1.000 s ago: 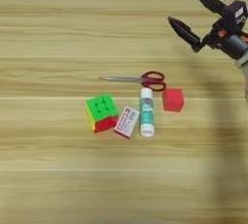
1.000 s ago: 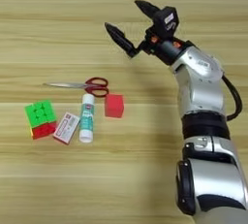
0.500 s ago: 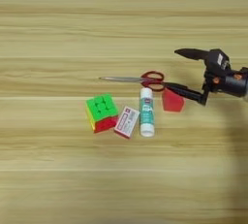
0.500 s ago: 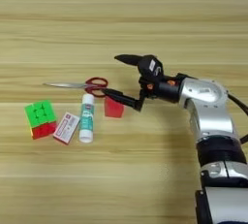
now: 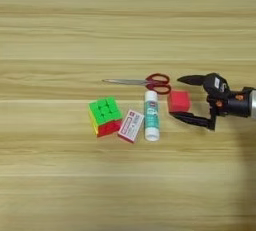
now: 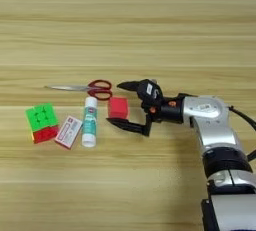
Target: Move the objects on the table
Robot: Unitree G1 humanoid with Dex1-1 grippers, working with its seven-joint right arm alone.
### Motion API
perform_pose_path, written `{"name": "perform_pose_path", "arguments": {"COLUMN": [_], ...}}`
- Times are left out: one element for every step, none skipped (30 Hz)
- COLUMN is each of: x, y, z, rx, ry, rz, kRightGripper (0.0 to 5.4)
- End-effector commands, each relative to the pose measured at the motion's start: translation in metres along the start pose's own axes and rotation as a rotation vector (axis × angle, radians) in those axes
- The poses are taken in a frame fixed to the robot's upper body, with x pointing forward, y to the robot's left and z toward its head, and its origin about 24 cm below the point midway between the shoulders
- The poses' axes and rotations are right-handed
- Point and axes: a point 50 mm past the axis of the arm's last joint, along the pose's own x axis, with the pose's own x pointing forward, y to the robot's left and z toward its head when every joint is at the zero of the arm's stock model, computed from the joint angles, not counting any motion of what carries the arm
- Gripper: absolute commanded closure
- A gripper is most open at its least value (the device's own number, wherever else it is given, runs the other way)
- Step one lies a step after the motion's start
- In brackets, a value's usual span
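So the table (image 5: 60, 20) is a big stretch of light wood planks, and everything sits in a little cluster around the middle; the right arm (image 6: 210, 120) comes in from the right side, silver forearm low over the wood; its gripper (image 6: 122, 104) has the two black fingers spread wide apart, nothing held, one tip above and one tip below the red cube (image 6: 118, 108), which sits in the mouth of that gap without being touched as far as I can tell.

Rest of the objects, biggest down: the scissors (image 5: 145, 81) lie flat just behind the cube, blades pointing left; the puzzle cube (image 5: 104, 116) is furthest left, green face up; the glue stick (image 5: 151, 115) lies between it and the red cube, cap end nearest the scissors handles; the small red-and-white box (image 5: 131, 125) is tucked just beside the glue stick.

My read is it's lining up a grab on the red cube; to do it well I'd push the fingers a bit further so the cube sits centred between them, keep the far finger off the scissors handles, then close squarely on two opposite faces.
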Motion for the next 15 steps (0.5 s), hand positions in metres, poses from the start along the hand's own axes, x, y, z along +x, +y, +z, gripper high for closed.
{"name": "perform_pose_path", "arguments": {"x": [-0.0029, -0.0023, -0.0017, -0.0011, -0.0005, -0.0001, 0.0004, 0.0009, 0.0016, 0.0022, 0.0027, 0.0032, 0.0035, 0.0036, 0.0037], "y": [-0.0221, -0.0219, -0.0217, -0.0214, -0.0213, -0.0212, -0.0212, -0.0214, -0.0214, -0.0213, -0.0211, -0.0210, -0.0210, -0.0210, -0.0211], "z": [0.0234, 0.0226, 0.0219, 0.0213, 0.0206, 0.0201, 0.0194, 0.0185, 0.0176, 0.0169, 0.0165, 0.0163, 0.0161, 0.0159, 0.0159], "rx": [-0.120, -0.119, -0.119, -0.119, -0.119, -0.119, -0.118, -0.116, -0.114, -0.112, -0.112, -0.112, -0.112, -0.113, -0.113], "ry": [-0.001, 0.002, 0.004, 0.006, 0.008, 0.010, 0.013, 0.018, 0.022, 0.025, 0.026, 0.027, 0.027, 0.027, 0.027], "rz": [-0.072, -0.071, -0.070, -0.070, -0.069, -0.070, -0.072, -0.075, -0.077, -0.078, -0.078, -0.077, -0.077, -0.078, -0.079], "kRightGripper": [0.04, 0.12, 0.24, 0.31, 0.39, 0.52, 0.63, 0.76, 0.83, 0.96, 1.15, 1.22, 1.28, 1.45, 1.56]}}
